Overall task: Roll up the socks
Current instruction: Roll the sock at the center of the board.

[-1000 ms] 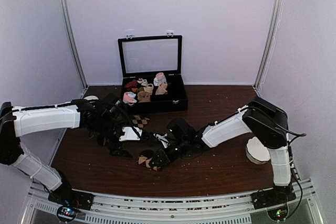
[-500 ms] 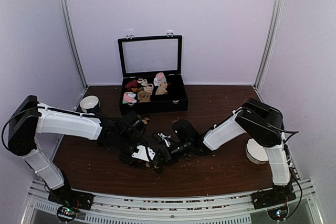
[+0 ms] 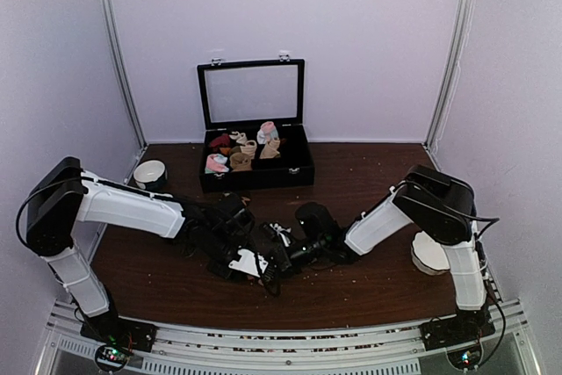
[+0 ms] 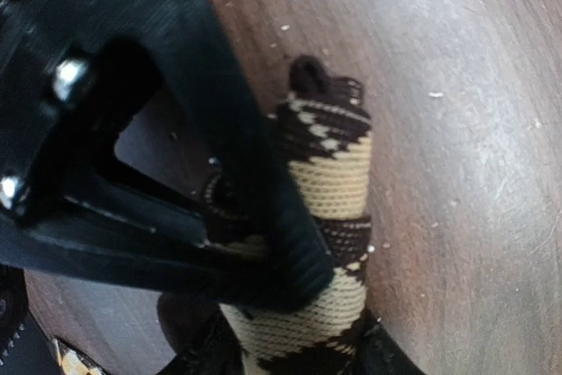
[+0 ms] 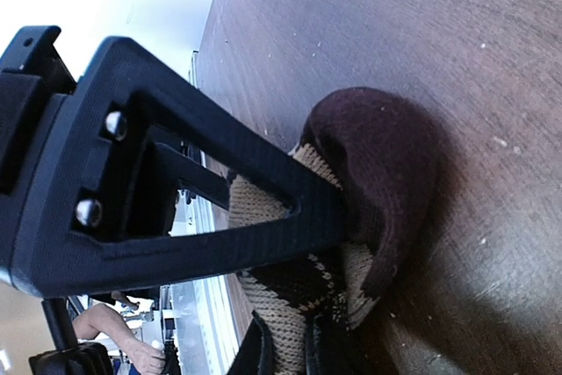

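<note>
Socks (image 4: 334,182) are found as a loose, partly rolled bundle on the table (image 3: 378,173), in front of the black case (image 3: 255,177) and well apart from it.

Left gripper (image 3: 257,268) is placed at the bundle from the case's left side. One finger (image 4: 263,173) is laid across the argyle roll. The other is hidden, so wide or narrow cannot be told.

Right gripper (image 3: 285,255) is placed from the case's right side. Its jaws are narrow, and sock fabric is pinched at its finger (image 5: 263,217).
</note>
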